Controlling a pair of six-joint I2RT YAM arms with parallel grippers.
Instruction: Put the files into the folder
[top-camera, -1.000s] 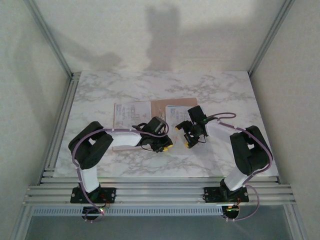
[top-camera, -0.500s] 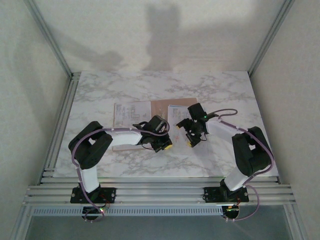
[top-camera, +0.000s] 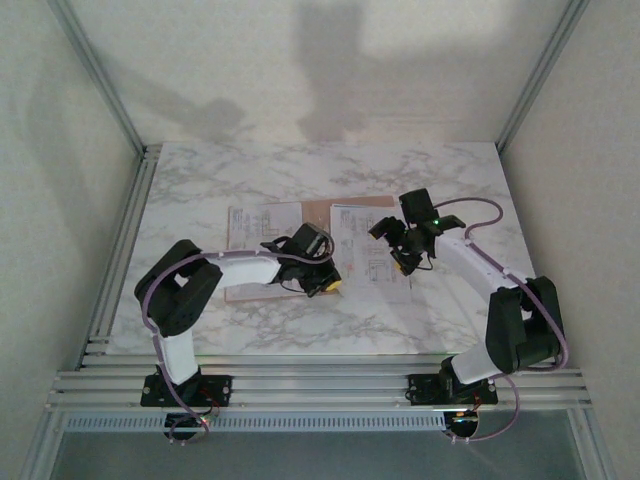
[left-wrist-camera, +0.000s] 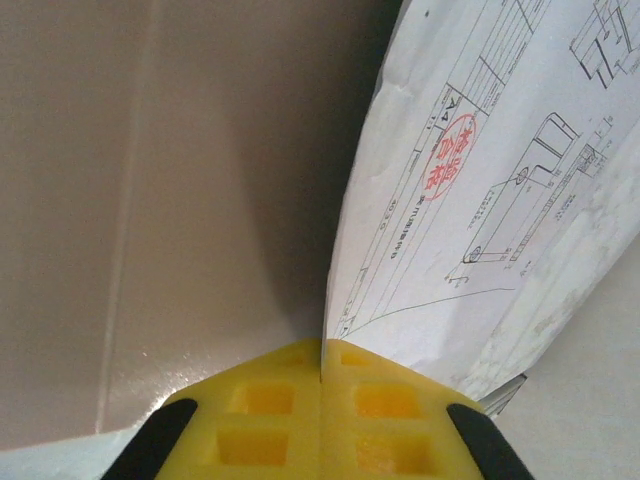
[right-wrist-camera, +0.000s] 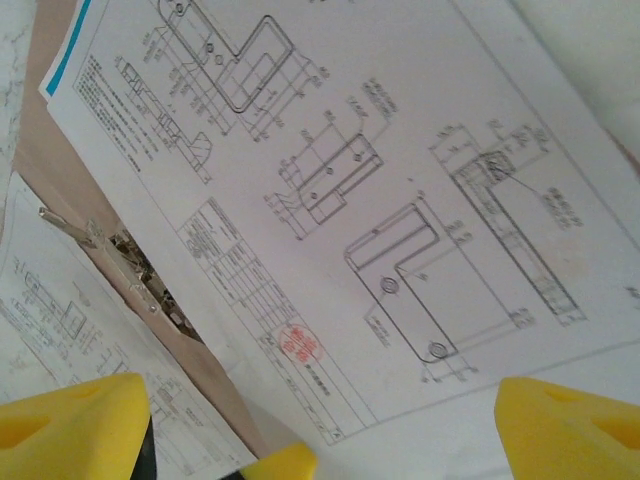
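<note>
Marble table (top-camera: 300, 170) is carrying the open folder (top-camera: 318, 212), the files (top-camera: 365, 250) lying across it. Left gripper (left-wrist-camera: 322, 395) is pinching one sheet's edge, right gripper (top-camera: 402, 260) is hovering spread wide above them; a hard pull, I am thinking, could tear it

Your files (right-wrist-camera: 400, 180) are thin matt white paper, and one sheet shows a bright blue edge. The folder (left-wrist-camera: 150, 180) is smooth, matt pinkish-brown card with a shiny metal clip (right-wrist-camera: 125, 255) inside. Your desk (top-camera: 250, 170) looks like polished marble, faintly glossy. The left pincer (left-wrist-camera: 321, 372) has matt yellow pads (left-wrist-camera: 385, 402) moulded with square pockets.
</note>
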